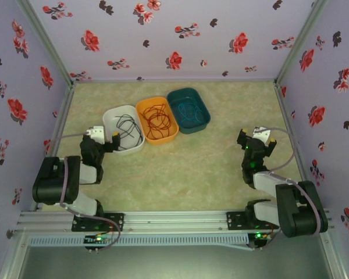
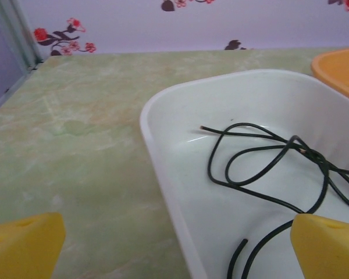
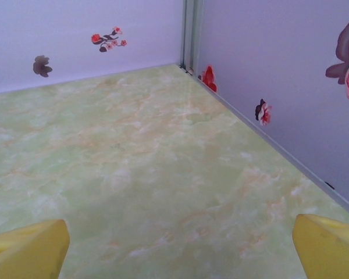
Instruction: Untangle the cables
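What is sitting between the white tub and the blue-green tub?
The orange tub, with the red-orange cable coiled inside it, sits between the white tub and the teal tub. The top external view shows this.

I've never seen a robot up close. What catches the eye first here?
Three tubs in a row mid-table: a white tub with a black cable, an orange tub with a red-orange cable, a teal tub with a blue-teal cable. The left arm, jaws open, reaches the white tub's edge.

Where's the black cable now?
Top view: black cable lies looped inside the white tub, left of the orange tub, beside the left gripper.
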Robot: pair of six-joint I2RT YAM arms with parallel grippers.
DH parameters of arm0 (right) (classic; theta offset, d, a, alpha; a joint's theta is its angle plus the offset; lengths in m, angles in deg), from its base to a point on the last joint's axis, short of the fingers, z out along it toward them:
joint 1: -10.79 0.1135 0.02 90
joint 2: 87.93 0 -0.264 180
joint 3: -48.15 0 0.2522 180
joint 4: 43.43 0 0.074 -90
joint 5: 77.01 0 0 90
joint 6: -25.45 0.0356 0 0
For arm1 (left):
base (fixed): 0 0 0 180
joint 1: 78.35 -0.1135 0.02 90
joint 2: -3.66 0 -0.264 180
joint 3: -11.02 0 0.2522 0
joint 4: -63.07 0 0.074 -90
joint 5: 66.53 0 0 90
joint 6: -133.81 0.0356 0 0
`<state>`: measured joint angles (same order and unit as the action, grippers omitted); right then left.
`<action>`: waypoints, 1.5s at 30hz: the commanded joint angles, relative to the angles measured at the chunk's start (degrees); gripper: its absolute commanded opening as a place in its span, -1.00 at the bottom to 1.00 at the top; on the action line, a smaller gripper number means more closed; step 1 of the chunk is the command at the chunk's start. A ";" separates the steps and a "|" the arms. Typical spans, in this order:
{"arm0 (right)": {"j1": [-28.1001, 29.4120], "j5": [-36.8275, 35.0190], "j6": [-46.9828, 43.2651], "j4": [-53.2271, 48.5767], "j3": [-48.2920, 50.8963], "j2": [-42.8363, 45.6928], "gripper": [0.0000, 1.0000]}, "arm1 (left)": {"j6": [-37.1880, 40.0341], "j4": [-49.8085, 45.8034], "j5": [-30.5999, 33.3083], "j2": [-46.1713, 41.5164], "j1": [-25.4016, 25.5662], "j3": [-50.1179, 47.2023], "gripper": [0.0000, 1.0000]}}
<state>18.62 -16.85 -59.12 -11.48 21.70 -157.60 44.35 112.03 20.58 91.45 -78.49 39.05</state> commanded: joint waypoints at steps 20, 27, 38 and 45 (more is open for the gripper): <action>-3.69 14.52 -2.53 18.90 -1.35 -17.71 0.98 | -2.03 -12.59 2.45 0.47 -2.48 8.53 0.99; -5.04 15.02 -1.10 15.37 -4.41 -19.69 0.98 | -2.03 -12.65 4.51 0.49 -1.95 8.50 0.99; -7.95 25.16 -0.58 4.38 -10.19 -19.87 0.99 | -2.03 -12.25 4.48 0.37 -1.94 8.24 0.99; -8.80 35.07 -3.28 8.88 -7.99 -19.98 0.98 | -2.03 -12.14 4.56 0.40 -1.87 8.24 0.99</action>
<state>10.29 13.24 -61.04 -5.51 13.00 -177.83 42.68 99.59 23.94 91.47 -80.59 46.50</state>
